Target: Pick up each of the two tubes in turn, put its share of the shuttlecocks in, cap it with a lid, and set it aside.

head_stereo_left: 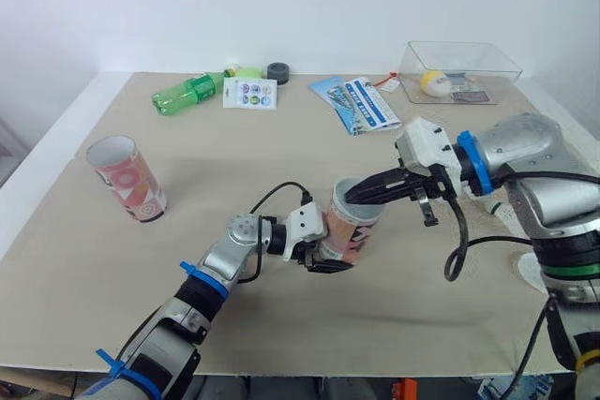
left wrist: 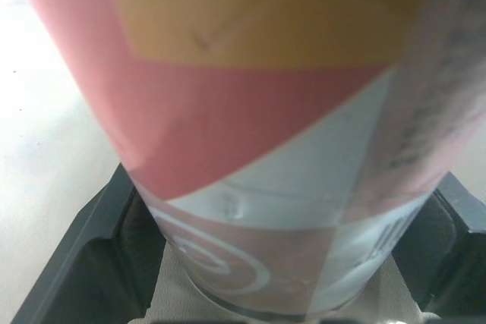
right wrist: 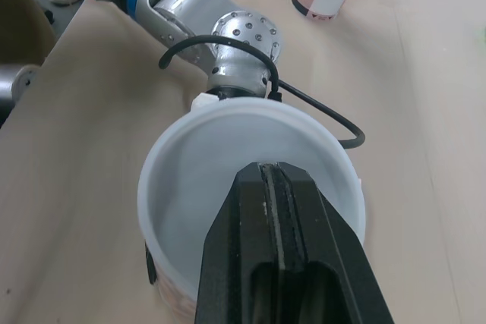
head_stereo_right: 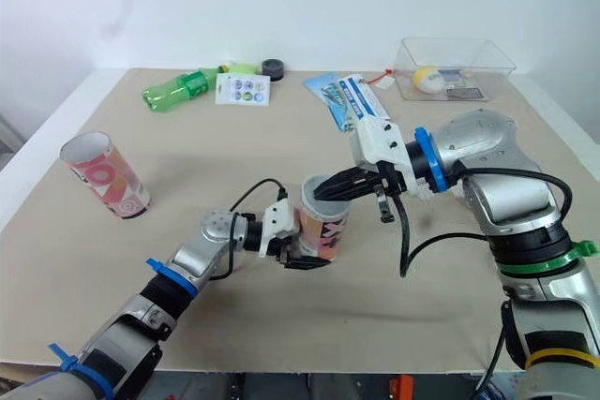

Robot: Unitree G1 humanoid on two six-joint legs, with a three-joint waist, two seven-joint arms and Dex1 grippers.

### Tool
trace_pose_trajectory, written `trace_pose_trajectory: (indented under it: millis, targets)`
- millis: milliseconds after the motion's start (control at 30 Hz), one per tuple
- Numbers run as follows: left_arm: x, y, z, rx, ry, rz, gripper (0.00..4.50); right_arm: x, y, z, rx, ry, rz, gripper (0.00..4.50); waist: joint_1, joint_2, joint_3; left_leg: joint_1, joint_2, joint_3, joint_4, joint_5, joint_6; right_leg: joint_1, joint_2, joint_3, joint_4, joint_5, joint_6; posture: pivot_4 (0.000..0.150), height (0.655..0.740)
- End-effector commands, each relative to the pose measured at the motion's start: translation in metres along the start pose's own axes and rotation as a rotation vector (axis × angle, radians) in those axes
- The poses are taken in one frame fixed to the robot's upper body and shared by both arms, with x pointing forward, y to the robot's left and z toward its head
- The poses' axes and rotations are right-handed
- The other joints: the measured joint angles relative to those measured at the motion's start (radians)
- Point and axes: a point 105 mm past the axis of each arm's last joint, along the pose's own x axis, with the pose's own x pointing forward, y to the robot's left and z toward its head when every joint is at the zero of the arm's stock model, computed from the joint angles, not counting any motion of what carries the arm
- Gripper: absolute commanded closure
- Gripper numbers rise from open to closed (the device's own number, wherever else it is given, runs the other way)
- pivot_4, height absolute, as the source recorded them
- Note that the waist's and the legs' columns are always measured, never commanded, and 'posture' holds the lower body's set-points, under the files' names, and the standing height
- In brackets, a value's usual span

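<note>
— Worktop (head_stereo_left: 281,325) first: tan, with both arms over it. How do we read the right arm (head_stereo_left: 525,152)?

— We see it bent at the elbow and swung in from the right. The right fingers (right wrist: 304,225) point toward the robot's left, with their tips at the open mouth of the tube (head_stereo_left: 354,222).

— And the left arm (head_stereo_left: 216,274)?

— Low and stretched forward. The left fingers (left wrist: 83,248) clasp the lower part of that tube, one on each side. The tube stands about upright near the middle of the worktop.

— What do the wrist views add for us?

— The right one looks down into the tube's white inside and shows the right fingers pressed together, with just a seam between them. We cannot tell whether anything is pinched there. The left one shows the tube's pink, orange and pale blue print filling the gap between the black fingers.

— Smaller things?

— The second tube (head_stereo_left: 127,178) stands open, well apart at the robot's left. A green bottle (head_stereo_left: 187,93) lies along the far edge.
</note>
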Motion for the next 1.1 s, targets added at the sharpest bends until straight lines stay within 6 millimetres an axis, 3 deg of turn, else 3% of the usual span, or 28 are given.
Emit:
trace_pose_trajectory:
  millis: [33,200,400,700,867,1100]
  targets:
    - [-0.005,0.000,-0.026,-0.062,0.101,0.024,0.81,0.025,0.011,-0.016,0.072,0.064,0.076,4.46,-0.006,-0.001,-0.001,0.001,0.000,0.000,0.000,0.000,0.000,0.000,0.000,0.000,0.000,0.000,0.000,0.150,0.7400]
    - [-0.006,0.000,-0.026,-0.064,0.101,0.027,0.81,0.029,0.009,-0.023,0.105,0.102,0.068,4.46,-0.011,-0.008,-0.007,0.005,0.000,0.000,-0.001,-0.001,-0.002,0.000,-0.001,0.000,0.000,0.000,0.000,0.150,0.7400]
    - [-0.006,0.000,-0.026,-0.064,0.100,0.026,0.81,0.036,0.009,-0.016,0.153,0.068,0.082,4.46,-0.014,-0.009,-0.008,0.007,0.001,0.000,-0.002,-0.002,-0.003,-0.001,-0.002,-0.001,0.000,0.001,-0.001,0.150,0.7400]
    - [-0.004,0.001,-0.024,-0.057,0.093,0.027,0.81,0.036,0.014,-0.033,0.190,0.120,0.104,4.46,-0.014,-0.011,-0.011,0.007,0.001,0.000,-0.002,-0.002,-0.003,0.000,-0.002,-0.002,-0.001,0.001,-0.001,0.150,0.7400]
    - [-0.007,0.002,-0.025,-0.055,0.093,0.035,0.81,0.012,-0.003,-0.007,0.211,-0.057,0.055,4.46,-0.014,-0.012,-0.011,0.007,0.001,0.000,-0.003,-0.002,-0.004,-0.001,-0.003,-0.002,-0.002,0.001,-0.001,0.150,0.7400]
    - [-0.011,0.004,-0.025,-0.050,0.091,0.051,0.81,-0.043,-0.010,0.012,0.224,-0.265,-0.062,4.46,-0.008,-0.009,-0.007,-0.004,0.000,0.000,-0.004,-0.001,-0.001,-0.005,-0.003,-0.002,-0.002,0.001,-0.001,0.150,0.7400]
